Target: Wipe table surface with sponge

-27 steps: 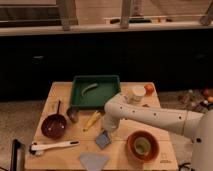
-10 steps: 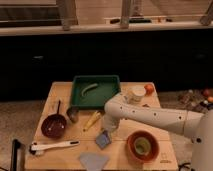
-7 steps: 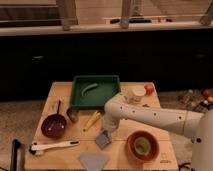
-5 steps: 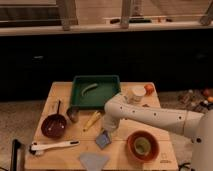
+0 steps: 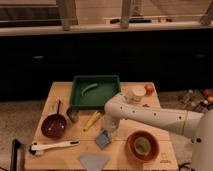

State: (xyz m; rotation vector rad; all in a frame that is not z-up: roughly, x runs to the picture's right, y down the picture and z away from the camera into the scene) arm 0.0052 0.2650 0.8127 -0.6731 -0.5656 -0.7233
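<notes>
Light tan plank tabletop (image 5: 60,92), dim room. Claw (image 5: 108,131) directly above small blue-grey square sponge (image 5: 103,139), touching; grip state cannot be told.

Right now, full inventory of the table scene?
table surface: 1, light tan wood, centre.
tray: 1, green, back centre, a green vegetable inside.
sponge: 1, blue-grey, front centre, just below the claw.
sheet: 1, pale blue, front edge.
dark red bowl: 1, left.
orange bowl: 1, front right.
brush: 1, white handle, front left.
banana: 1, yellow, centre.
cup: 1, white, back right.
round fruit: 1, orange, back right.
arm: 1, white, from right.
claw: 1, directly above the sponge.
</notes>
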